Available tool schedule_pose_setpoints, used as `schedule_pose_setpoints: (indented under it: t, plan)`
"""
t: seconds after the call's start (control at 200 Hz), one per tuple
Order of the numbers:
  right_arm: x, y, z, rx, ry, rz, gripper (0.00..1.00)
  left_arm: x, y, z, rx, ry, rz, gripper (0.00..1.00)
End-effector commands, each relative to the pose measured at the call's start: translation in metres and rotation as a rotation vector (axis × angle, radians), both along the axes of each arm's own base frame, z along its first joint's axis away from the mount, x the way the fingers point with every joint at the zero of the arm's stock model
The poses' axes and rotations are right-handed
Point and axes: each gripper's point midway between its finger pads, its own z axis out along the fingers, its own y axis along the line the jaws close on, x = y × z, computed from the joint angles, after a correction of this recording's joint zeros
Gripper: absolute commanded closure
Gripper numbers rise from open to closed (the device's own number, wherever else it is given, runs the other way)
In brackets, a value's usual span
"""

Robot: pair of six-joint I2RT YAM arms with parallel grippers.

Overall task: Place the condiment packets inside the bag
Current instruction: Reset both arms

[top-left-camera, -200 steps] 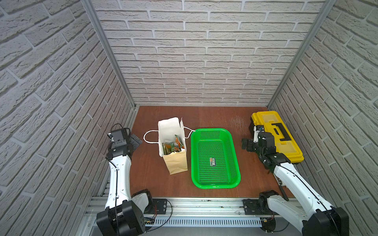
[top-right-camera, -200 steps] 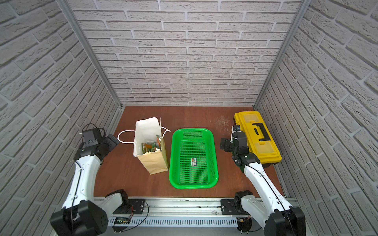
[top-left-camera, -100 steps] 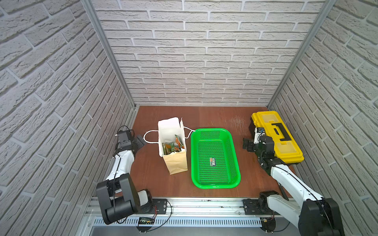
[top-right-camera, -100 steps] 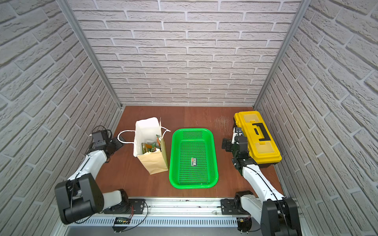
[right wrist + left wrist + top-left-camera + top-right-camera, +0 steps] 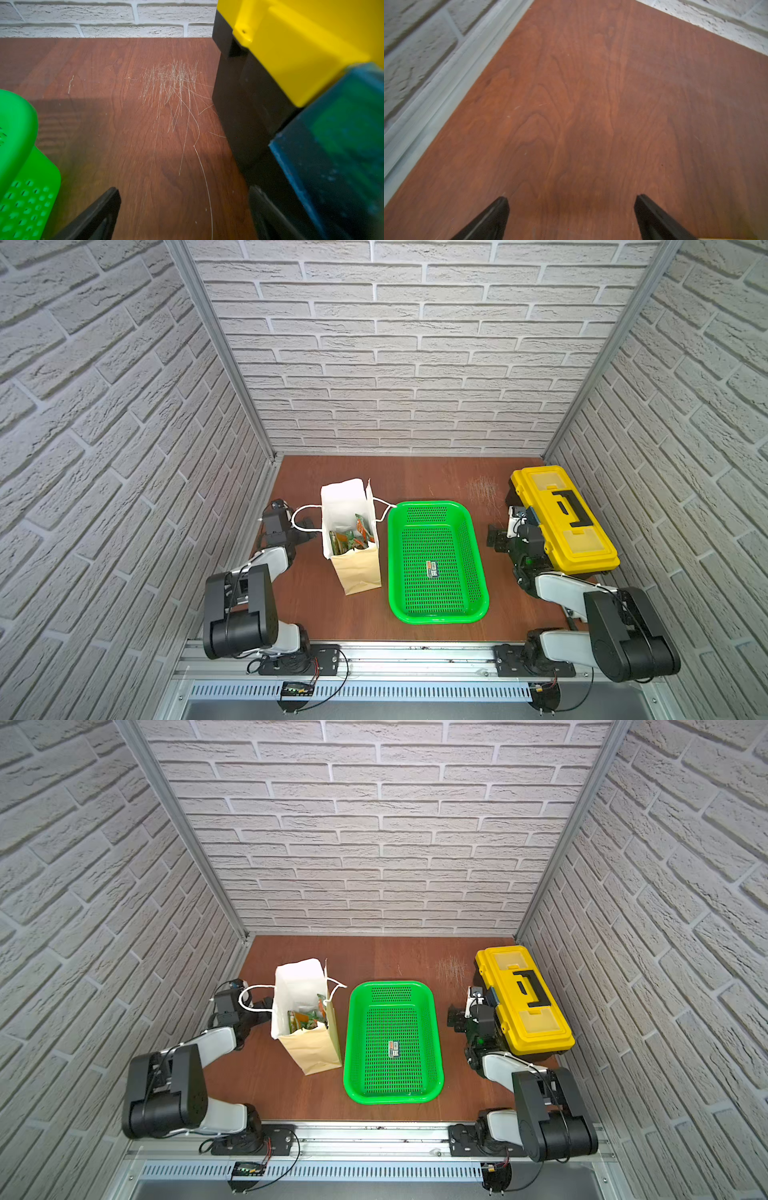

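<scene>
gaping empty alike, left pincer sits beside the bag, right pincer seemingly against the yellow toolbox.

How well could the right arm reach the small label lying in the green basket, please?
Probably yes: the right gripper is open beside the green basket, which is open-topped, and nothing covers the label; only the basket's wall lies between.

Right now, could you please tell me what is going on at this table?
Nothing is being handled. The condiment packets sit inside the upright paper bag, and the green basket beside it holds only a small label. The left gripper is open over the table beside the bag; the right gripper is open between the basket and the yellow toolbox. The packing looks done.
</scene>
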Motion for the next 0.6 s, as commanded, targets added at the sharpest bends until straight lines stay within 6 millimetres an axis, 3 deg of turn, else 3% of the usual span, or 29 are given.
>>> schedule_pose_setpoints:
  t: [0.0,0.12,0.26,0.295,0.365,0.425,0.595]
  plan:
    - [0.012,-0.007,0.042,-0.057,-0.203,-0.016,0.0,0.034,-0.012,0.028,0.116,-0.134,-0.116,0.02]
    - [0.008,-0.003,0.04,-0.077,-0.231,0.008,0.0,0.037,-0.028,0.034,0.23,-0.164,-0.175,0.02]
    - [0.018,0.009,0.03,-0.096,-0.277,0.07,0.0,0.04,-0.048,0.033,0.377,-0.192,-0.214,0.02]
    - [0.013,0.012,0.017,-0.097,-0.257,0.087,0.0,0.039,-0.054,0.032,0.384,-0.193,-0.238,0.02]
    - [0.014,0.012,0.023,-0.102,-0.284,0.087,0.0,0.036,-0.06,0.031,0.369,-0.227,-0.271,0.02]
    - [0.014,0.007,0.013,-0.1,-0.218,0.058,0.01,0.029,-0.066,0.025,0.358,-0.291,-0.311,0.02]
    - [0.035,0.01,0.013,-0.096,-0.149,0.07,0.01,0.031,-0.067,0.028,0.352,-0.302,-0.322,0.02]
